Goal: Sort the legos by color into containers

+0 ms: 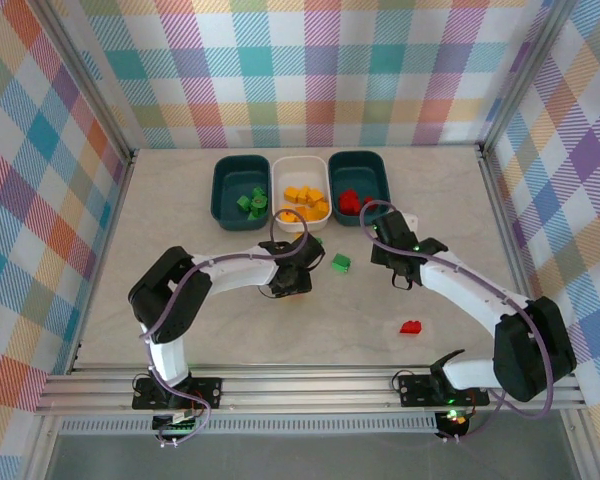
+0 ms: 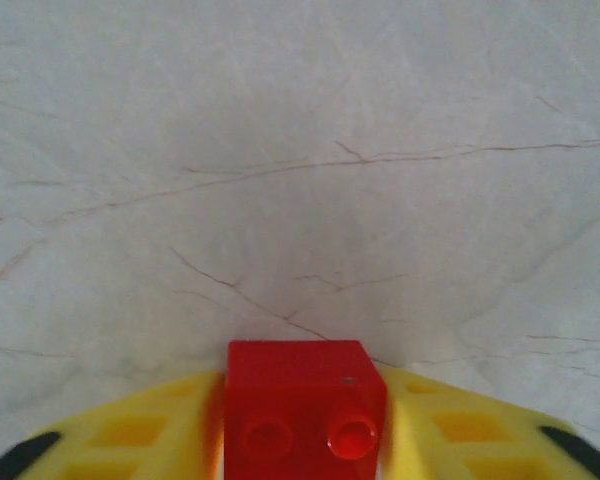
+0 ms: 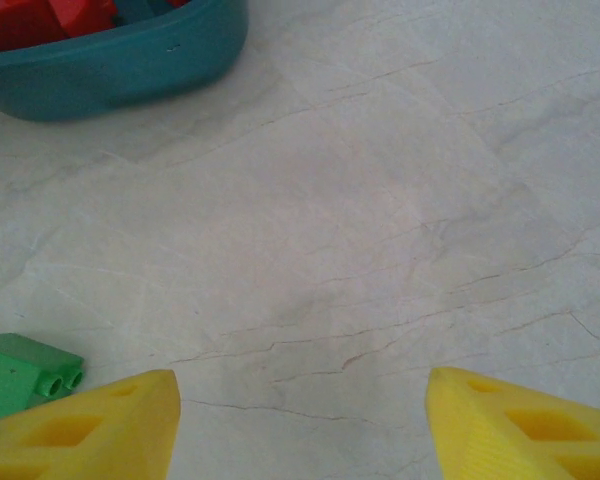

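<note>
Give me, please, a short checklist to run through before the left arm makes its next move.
1. Left hand closed on the red brick: ok, it is pinched on both sides.
2. Brick lifted off the table: cannot tell.
3. Room in the right teal tub, which holds the reds: ok.
4. Way to that tub free: not ok, the right hand hovers close by it and may crowd the drop.
5. Right hand empty: ok, it is open with nothing in it.
</note>
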Robot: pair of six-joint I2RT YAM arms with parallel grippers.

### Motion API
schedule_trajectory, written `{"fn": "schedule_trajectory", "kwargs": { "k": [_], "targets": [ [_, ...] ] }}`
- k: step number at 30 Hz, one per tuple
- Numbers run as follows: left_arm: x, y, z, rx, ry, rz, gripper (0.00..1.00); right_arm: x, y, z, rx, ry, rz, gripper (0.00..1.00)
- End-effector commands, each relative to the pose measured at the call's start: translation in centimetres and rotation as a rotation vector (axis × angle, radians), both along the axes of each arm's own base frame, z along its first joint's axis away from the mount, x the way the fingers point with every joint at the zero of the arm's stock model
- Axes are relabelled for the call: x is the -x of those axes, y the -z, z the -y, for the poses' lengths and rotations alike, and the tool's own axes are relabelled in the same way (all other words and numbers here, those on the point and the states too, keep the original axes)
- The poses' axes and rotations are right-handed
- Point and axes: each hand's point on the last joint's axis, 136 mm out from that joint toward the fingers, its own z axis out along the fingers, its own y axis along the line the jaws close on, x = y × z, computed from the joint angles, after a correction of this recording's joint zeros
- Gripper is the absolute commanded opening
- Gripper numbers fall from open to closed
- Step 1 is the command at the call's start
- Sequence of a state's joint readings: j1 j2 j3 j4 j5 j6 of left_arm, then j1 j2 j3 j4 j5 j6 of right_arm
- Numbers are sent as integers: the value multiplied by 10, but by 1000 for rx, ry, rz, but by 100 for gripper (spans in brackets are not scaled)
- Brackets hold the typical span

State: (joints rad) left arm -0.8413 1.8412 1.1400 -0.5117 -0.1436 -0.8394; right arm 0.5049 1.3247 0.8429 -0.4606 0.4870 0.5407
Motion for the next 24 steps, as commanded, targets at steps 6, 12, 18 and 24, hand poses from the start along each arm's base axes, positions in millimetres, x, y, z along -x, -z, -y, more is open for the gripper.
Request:
{"fn": "schedule_trajectory", "kwargs": {
  "k": [6, 12, 18, 24],
  "targets": [
    [-13, -6, 22, -20, 48, 62, 31, 0, -1, 0, -56, 20, 60, 65],
    [-41, -64, 62, 92, 147, 168, 31, -1, 2, 5, -74, 44, 69, 65],
    [-100, -123, 121, 256, 266, 302, 30, 2, 3, 21, -109, 118, 84, 65],
    [-156, -129, 154, 224, 305, 391, 31, 10, -3, 39, -170, 178, 134, 65]
  ]
}}
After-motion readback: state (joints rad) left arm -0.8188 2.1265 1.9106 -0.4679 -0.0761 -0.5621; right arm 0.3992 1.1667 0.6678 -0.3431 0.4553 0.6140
